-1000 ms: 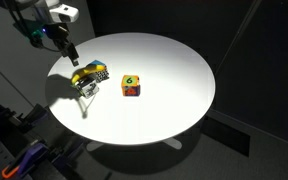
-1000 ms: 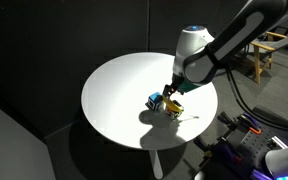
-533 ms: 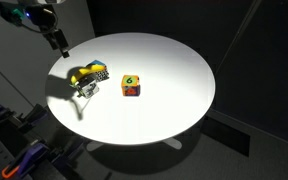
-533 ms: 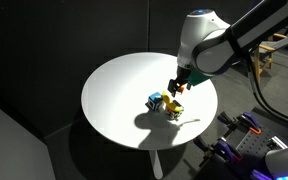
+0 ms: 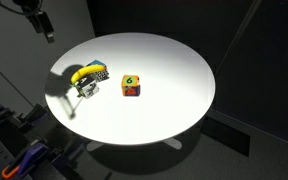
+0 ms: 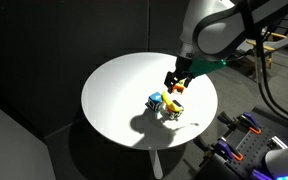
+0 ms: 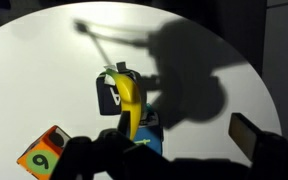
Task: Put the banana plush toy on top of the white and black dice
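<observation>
The gripper (image 6: 177, 86) hangs empty with its jaws spread wide, raised well above the white and black dice (image 7: 106, 96). On that dice's top appears to lie the banana plush toy (image 7: 130, 103), long axis running straight away from the wrist camera, near end overhanging the teal cube (image 7: 150, 143) beside the dice.

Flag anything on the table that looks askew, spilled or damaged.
Nothing is spilled or damaged. The banana toy lies perched on the white die, overhanging it toward the blue cube, so it looks a little precarious. The red and yellow cube sits apart from them.
</observation>
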`<state>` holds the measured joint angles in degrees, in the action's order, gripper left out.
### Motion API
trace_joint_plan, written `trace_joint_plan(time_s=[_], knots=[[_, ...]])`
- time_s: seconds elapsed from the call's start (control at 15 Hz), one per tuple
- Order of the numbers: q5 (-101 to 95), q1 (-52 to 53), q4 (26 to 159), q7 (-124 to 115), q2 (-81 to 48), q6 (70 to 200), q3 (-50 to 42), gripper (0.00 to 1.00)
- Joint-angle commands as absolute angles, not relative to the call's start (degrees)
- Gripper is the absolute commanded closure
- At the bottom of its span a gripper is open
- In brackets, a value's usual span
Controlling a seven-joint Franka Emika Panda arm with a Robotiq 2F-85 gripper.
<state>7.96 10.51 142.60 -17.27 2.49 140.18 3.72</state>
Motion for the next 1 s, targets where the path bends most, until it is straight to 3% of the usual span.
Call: trace_joint_plan(time_s=[0.0, 0.93], knots=[[9.17, 9.13, 142.28, -16.33, 6.76, 136.61, 5.04, 0.00], [7.90, 7.98, 142.50, -17.24, 9.85, 134.78, 6.28, 0.00]])
